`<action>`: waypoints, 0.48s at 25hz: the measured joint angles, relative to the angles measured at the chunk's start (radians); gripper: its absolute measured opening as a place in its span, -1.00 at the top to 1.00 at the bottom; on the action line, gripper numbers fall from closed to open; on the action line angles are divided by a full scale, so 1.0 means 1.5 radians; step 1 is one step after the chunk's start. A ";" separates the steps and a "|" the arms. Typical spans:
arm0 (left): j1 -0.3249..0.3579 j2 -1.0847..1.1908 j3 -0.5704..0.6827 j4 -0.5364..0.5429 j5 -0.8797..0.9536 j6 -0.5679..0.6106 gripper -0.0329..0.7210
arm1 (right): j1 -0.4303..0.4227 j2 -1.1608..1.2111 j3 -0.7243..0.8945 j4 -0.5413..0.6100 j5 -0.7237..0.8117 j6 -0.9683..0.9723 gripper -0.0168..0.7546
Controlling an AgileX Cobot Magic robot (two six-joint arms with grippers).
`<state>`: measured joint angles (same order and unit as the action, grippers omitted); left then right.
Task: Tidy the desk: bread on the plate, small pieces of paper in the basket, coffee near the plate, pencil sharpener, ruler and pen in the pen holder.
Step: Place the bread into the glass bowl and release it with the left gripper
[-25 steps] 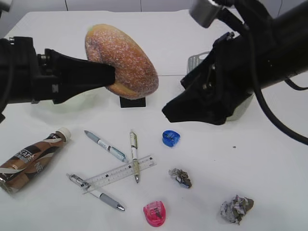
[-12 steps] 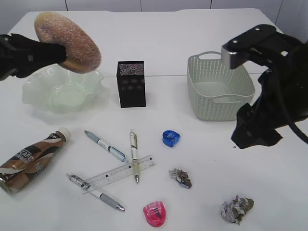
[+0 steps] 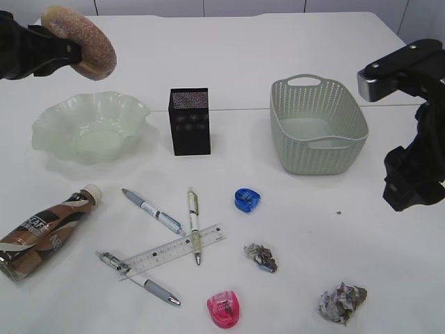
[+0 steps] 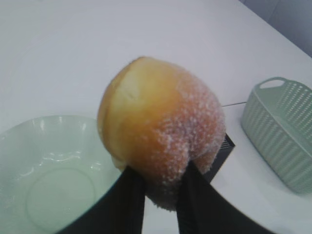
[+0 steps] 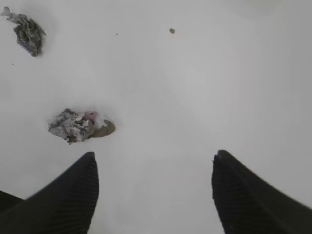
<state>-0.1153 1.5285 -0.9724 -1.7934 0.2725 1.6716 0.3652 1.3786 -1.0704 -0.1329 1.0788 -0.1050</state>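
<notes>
Bread (image 3: 79,41) up in the air above the plate (image 3: 132,111), pinched in the left gripper (image 4: 158,183). Right gripper (image 5: 153,187) empty, jaws spread wide over bare desk (image 5: 204,87) near a paper wad (image 5: 78,126).

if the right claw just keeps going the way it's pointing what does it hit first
Probably bare desk. The right claw points down with its jaws spread, and nothing lies between them. The nearest crumpled paper sits left of that line, though depth is hard to judge.
</notes>
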 joint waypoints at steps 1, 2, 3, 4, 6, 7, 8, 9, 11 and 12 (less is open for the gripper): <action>0.000 0.018 -0.014 -0.001 -0.011 0.000 0.59 | -0.003 0.000 0.000 0.000 0.003 0.000 -0.42; 0.000 0.034 -0.029 -0.002 -0.019 0.000 0.59 | -0.005 0.000 0.000 -0.001 0.006 0.000 -0.42; 0.000 0.054 -0.044 -0.003 -0.023 0.000 0.59 | -0.006 0.000 0.000 -0.001 0.008 0.000 -0.42; 0.000 0.074 -0.058 -0.003 -0.024 0.000 0.59 | -0.006 0.000 0.000 -0.001 0.008 0.000 -0.42; 0.000 0.111 -0.080 -0.004 -0.024 0.000 0.59 | -0.006 0.000 0.000 -0.001 0.009 0.000 -0.42; 0.000 0.130 -0.090 -0.004 -0.024 0.000 0.60 | -0.006 0.000 0.000 -0.001 0.009 0.000 -0.42; 0.002 0.147 -0.095 -0.004 -0.025 0.000 0.60 | -0.006 0.000 0.000 -0.003 0.009 0.000 -0.42; 0.005 0.164 -0.101 -0.004 -0.026 0.000 0.60 | -0.006 0.000 0.000 -0.003 0.009 0.000 -0.42; 0.013 0.189 -0.108 -0.005 -0.026 -0.012 0.60 | -0.006 0.000 0.000 -0.004 0.009 0.000 -0.42; 0.021 0.201 -0.108 -0.005 -0.026 -0.017 0.60 | -0.006 0.000 0.000 -0.005 0.009 0.000 -0.42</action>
<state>-0.0838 1.8299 -1.1345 -1.8003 0.2329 1.6465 0.3562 1.3786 -1.0704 -0.1406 1.0921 -0.1050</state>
